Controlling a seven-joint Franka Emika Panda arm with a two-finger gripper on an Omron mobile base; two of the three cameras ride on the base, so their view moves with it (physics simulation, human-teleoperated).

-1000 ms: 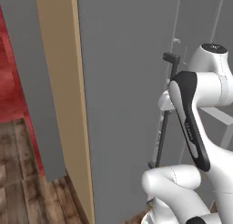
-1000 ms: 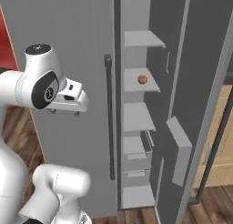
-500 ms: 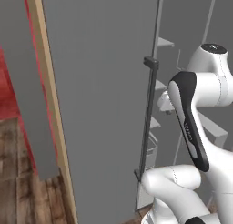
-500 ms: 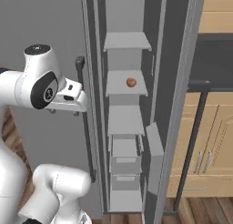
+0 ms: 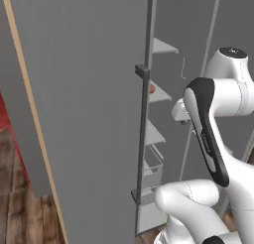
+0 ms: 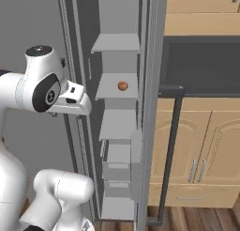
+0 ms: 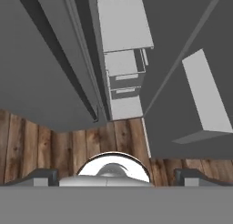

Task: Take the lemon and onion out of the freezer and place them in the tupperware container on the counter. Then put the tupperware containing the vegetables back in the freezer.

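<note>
Base swung right; freezer [image 6: 119, 131] open, onion [image 6: 122, 86] on shelf, wood floor [image 7: 68, 150]; hand [image 7: 113, 180] released.

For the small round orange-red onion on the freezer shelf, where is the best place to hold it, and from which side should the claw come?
Grip the small round orange-red onion across its widest middle. Being a ball, it offers no better spot. It sits alone on a light grey shelf of the tall matte grey freezer, with another shelf above, so coming level through the open front, fingers to either side, looks safest.

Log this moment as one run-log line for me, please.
freezer: open | onion: on inner shelf | tool: open, empty, pointing at wooden floor
</note>
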